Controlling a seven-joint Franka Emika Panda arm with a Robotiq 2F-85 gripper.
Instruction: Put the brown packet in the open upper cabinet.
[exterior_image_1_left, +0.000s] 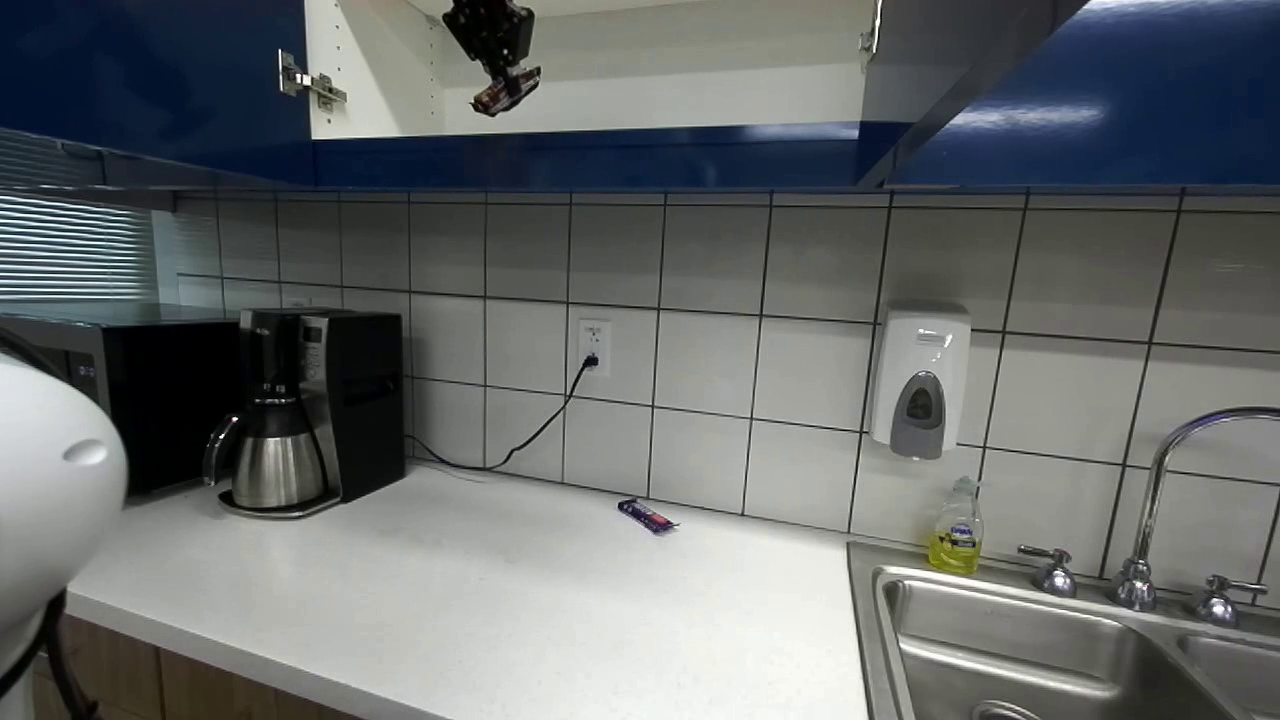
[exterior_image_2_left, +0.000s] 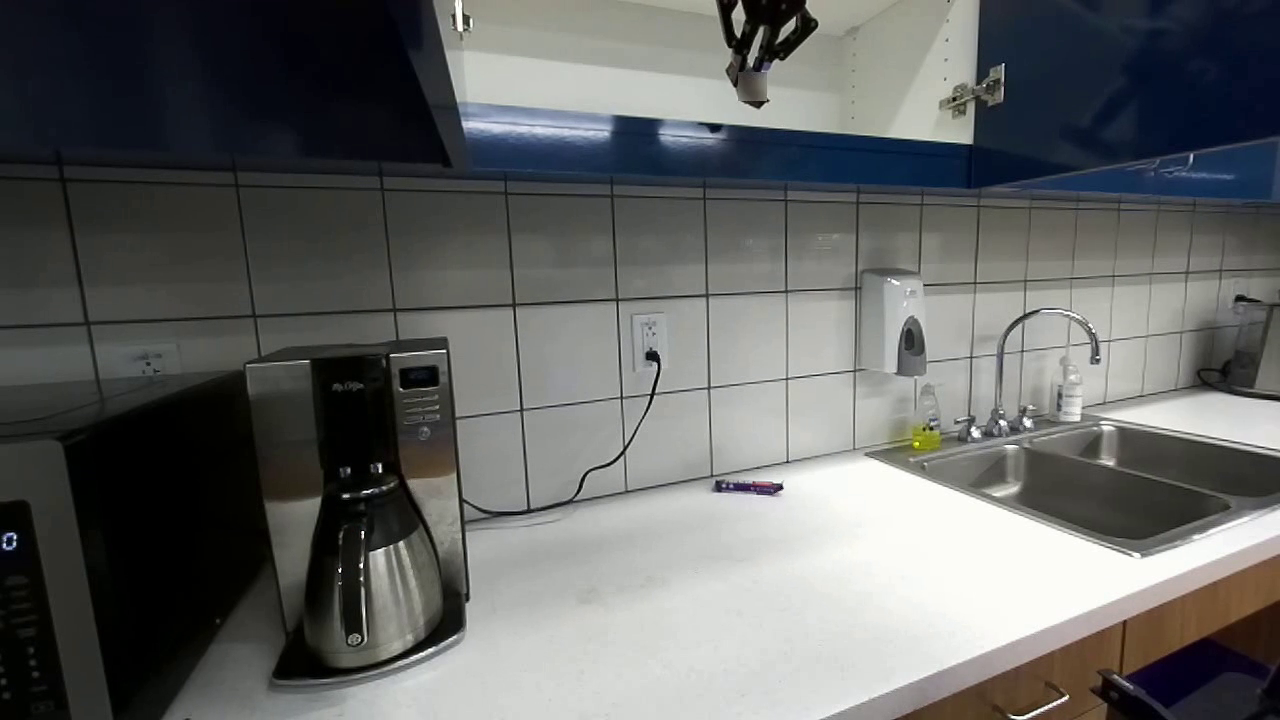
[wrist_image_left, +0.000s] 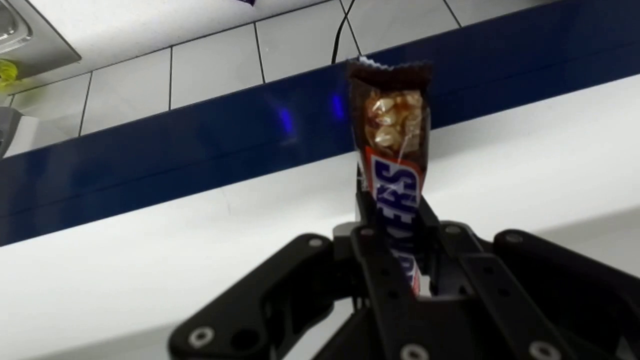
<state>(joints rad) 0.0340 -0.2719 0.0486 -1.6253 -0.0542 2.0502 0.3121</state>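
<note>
The brown packet, a Snickers wrapper, shows in both exterior views and large in the wrist view. My gripper is shut on its middle, with one clear end poking out past the fingertips. The gripper also shows at the top in both exterior views. The open upper cabinet has a white interior and a blue bottom edge. In both exterior views the packet appears in front of the white interior, above the blue edge; how deep it is cannot be told.
A purple packet lies on the white counter near the tiled wall. Open blue cabinet doors stand at the sides. A coffee maker, microwave, soap dispenser and sink are below.
</note>
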